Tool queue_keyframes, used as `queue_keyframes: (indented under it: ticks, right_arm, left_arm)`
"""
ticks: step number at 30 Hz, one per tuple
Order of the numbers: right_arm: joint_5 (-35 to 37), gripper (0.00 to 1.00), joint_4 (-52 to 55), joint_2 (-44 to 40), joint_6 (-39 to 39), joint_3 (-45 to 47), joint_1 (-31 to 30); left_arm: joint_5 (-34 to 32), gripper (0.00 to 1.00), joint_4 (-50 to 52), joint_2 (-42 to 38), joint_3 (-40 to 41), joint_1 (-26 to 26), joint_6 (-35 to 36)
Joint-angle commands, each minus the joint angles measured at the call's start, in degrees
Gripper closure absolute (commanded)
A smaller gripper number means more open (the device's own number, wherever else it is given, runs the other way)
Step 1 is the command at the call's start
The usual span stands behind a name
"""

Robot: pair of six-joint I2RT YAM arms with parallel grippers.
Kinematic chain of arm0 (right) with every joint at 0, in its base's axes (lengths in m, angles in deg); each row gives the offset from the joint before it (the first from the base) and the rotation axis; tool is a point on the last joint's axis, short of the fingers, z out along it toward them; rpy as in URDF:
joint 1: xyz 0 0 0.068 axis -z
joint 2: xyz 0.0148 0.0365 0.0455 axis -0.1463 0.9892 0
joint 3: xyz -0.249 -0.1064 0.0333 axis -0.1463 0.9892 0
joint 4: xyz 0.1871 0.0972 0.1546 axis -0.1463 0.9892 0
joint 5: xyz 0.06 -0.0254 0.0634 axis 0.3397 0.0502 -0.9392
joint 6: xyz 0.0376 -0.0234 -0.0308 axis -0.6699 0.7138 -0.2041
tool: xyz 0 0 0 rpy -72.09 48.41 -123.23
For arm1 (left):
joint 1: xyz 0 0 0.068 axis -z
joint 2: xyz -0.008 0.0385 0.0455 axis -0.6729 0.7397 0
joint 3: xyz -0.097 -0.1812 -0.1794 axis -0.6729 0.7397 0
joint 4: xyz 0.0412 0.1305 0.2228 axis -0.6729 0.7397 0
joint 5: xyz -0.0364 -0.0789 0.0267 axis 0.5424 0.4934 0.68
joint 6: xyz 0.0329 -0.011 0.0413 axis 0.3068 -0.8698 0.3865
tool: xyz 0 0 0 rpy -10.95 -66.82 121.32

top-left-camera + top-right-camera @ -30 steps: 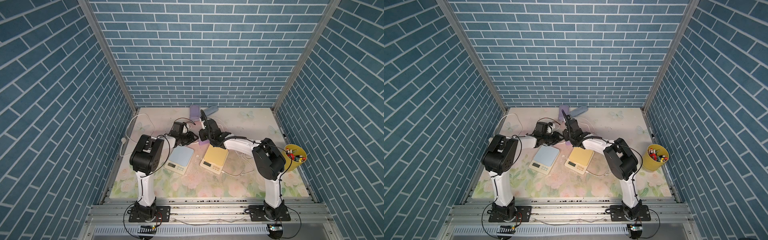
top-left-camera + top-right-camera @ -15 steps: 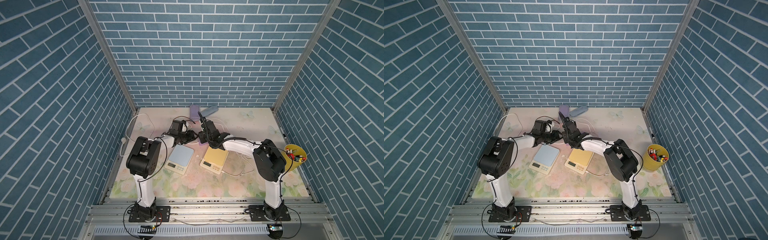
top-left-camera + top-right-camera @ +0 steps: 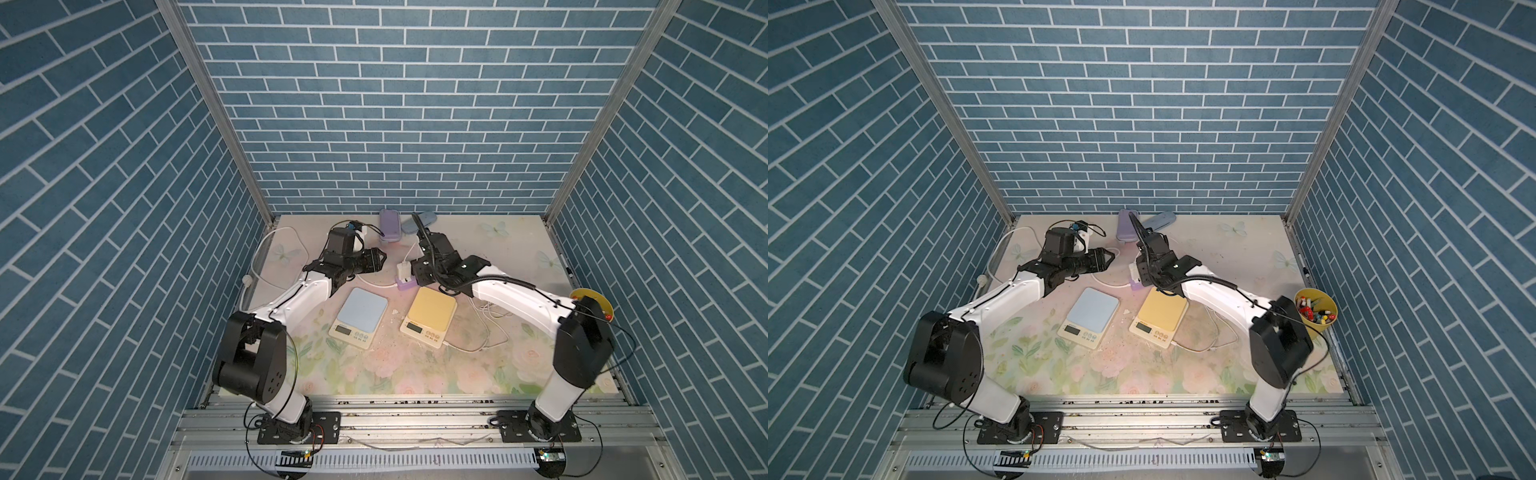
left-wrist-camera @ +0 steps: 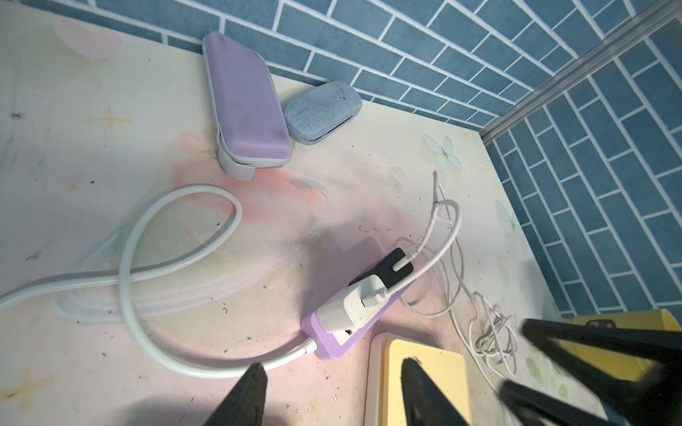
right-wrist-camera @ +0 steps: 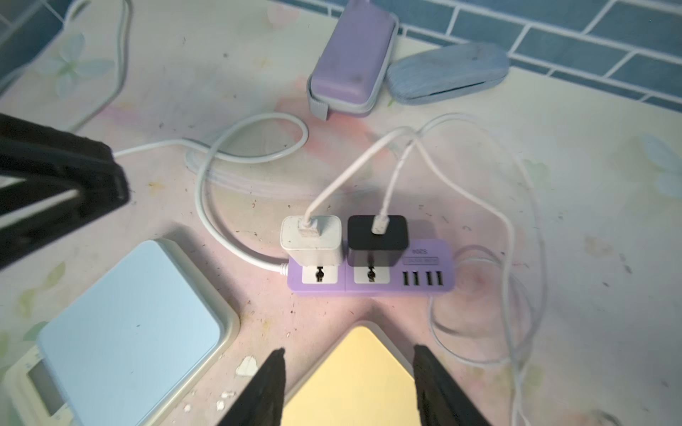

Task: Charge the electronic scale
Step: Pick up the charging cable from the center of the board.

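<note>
- My left claw (image 4: 334,363) and right claw (image 5: 350,348) gape, empty.
- Glossy lilac power strip (image 5: 369,288) (boxy white charger (image 5: 312,239) plugged in); smooth yellow scale (image 3: 432,307) just beside it.

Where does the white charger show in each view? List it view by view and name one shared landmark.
Top view: white charger stands just behind the gap between the blue scale and yellow scale.
Top view: same spot, partly covered by the right arm.
Left wrist: plugged into the purple power strip at its cord end, beside the black charger.
Right wrist: again beside the black charger.
Shared landmark: that purple power strip.
</note>
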Motion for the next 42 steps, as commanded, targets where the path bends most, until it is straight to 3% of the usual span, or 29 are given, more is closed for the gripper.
queue_keyframes:
  ticks: [1,4,9,13,18,28,42]
  right_arm:
    - [6.1,0.44,6.4,-7.9,-5.1,5.9,1.5]
    - [6.3,0.43,11.1,-14.9,-9.8,13.3,7.4]
    - [-2.7,0.41,15.9,-24.4,-15.8,25.8,23.5]
    - [-5.3,0.37,15.8,-30.5,-16.7,32.6,32.7]
    - [-13.0,0.36,12.8,-31.8,-15.3,36.5,43.3]
    - [-14.9,0.37,11.0,-30.6,-12.9,38.5,46.4]
    - [-16.5,0.37,8.8,-29.6,-12.0,39.9,48.2]
  left_arm:
    - [-3.1,0.39,3.2,-2.0,1.7,4.2,5.6]
    - [-4.7,0.42,3.4,-2.2,1.8,10.8,10.1]
    - [-7.4,0.45,2.8,1.4,-0.1,23.3,17.2]
    - [-7.8,0.48,4.0,9.3,-5.7,33.7,22.6]
    - [-8.1,0.55,7.3,20.6,-16.3,42.4,26.8]
    - [-12.8,0.64,17.7,38.0,-36.6,48.8,31.9]
    - [-9.9,0.62,21.1,49.0,-46.6,49.0,31.9]
